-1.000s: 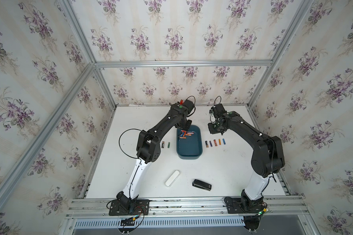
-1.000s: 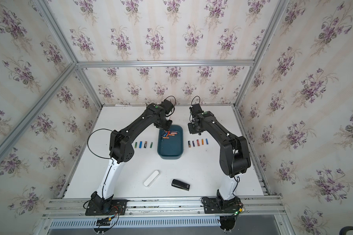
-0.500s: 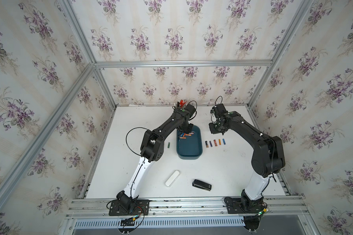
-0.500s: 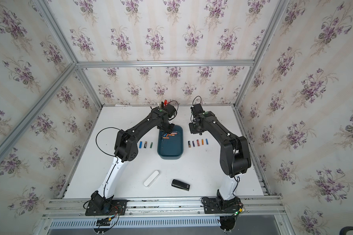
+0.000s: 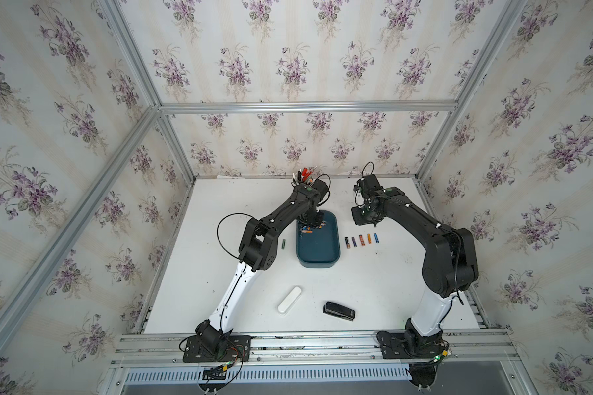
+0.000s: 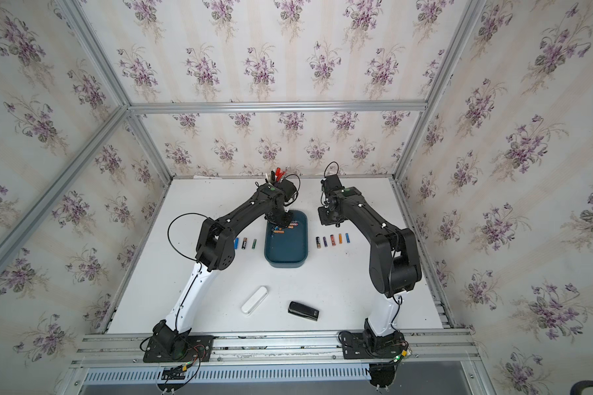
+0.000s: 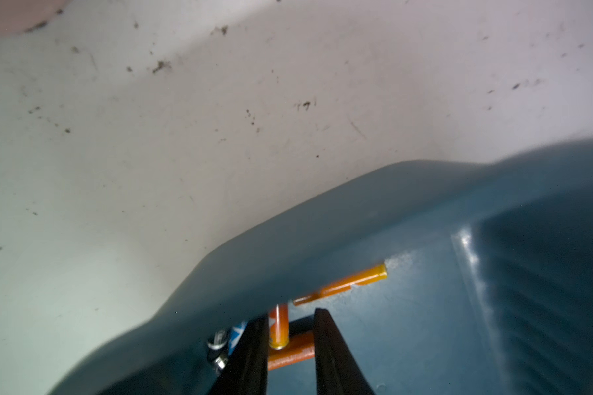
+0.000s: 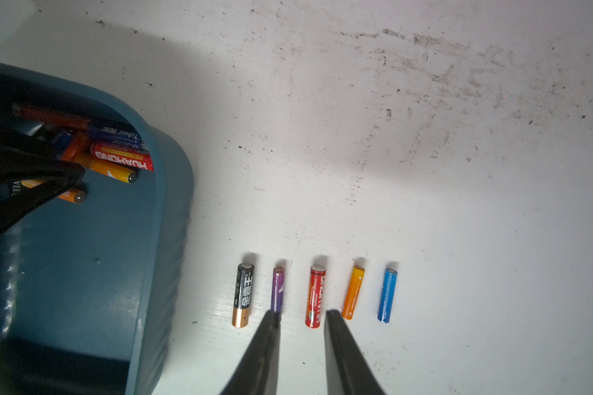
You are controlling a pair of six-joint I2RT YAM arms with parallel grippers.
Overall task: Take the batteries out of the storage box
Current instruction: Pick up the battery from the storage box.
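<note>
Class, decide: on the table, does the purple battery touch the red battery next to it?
Apart. The right wrist view shows a strip of bare white table between the purple battery and the red battery, lying side by side.

Open storage box floor beside batteries

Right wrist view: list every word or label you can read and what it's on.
"HUAHONG": on the red battery in the storage box.
Script on the dark blue battery: too blurred to read.
Characters on the black battery on the table: too small to read.
Print on the red table battery: blurred.
</note>
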